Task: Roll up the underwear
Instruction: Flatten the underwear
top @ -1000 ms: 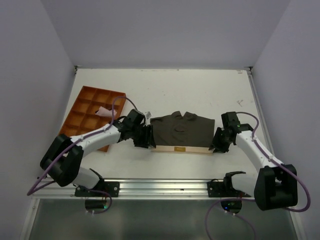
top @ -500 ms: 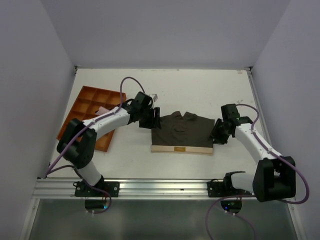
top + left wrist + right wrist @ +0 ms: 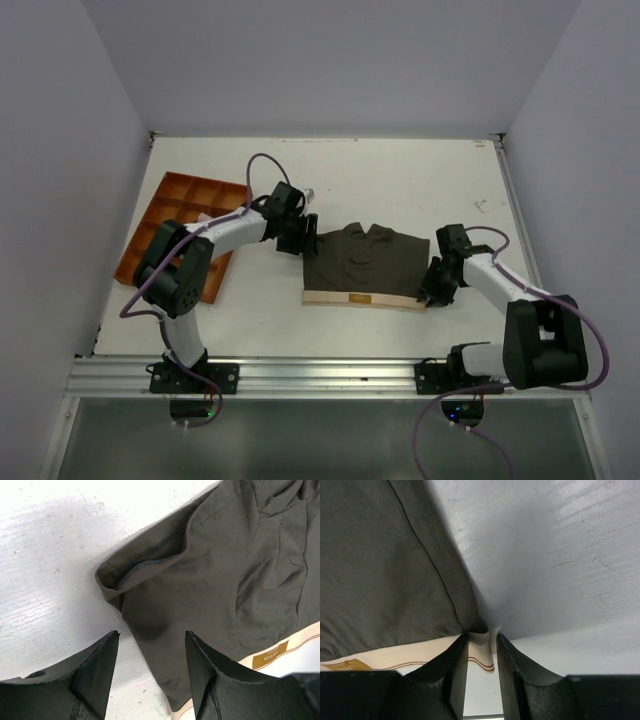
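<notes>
One underwear, dk grey-brown, flat, tan waistband nearside.

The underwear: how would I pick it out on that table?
Look at the white table from above: near its middle lies a flat, dark brownish-grey cloth, the underwear. A light tan waistband along its near edge sets it apart from the orange compartment tray at the left.
</notes>
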Controlling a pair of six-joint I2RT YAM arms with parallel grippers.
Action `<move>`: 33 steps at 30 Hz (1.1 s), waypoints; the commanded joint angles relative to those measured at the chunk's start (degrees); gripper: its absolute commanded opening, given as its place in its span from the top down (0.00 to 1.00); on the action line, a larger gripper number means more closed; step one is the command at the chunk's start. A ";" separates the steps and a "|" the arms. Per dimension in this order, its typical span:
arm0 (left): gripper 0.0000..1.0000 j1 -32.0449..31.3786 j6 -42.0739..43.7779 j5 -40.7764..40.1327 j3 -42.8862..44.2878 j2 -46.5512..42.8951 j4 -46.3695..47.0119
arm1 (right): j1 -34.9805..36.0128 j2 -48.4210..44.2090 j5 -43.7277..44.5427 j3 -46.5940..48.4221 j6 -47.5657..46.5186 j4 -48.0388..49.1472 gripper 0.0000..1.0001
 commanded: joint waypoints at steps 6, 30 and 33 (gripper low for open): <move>0.41 1.23 0.01 -2.37 2.27 0.94 1.31 | 0.05 8.08 6.12 5.73 -3.96 3.74 0.67; 0.43 3.25 14.33 4.14 4.21 -0.47 0.51 | 0.83 10.74 4.03 22.64 -6.18 -2.07 0.62; 0.58 3.25 14.86 3.78 4.12 0.67 0.68 | 1.63 10.29 2.26 18.50 -4.33 0.84 0.65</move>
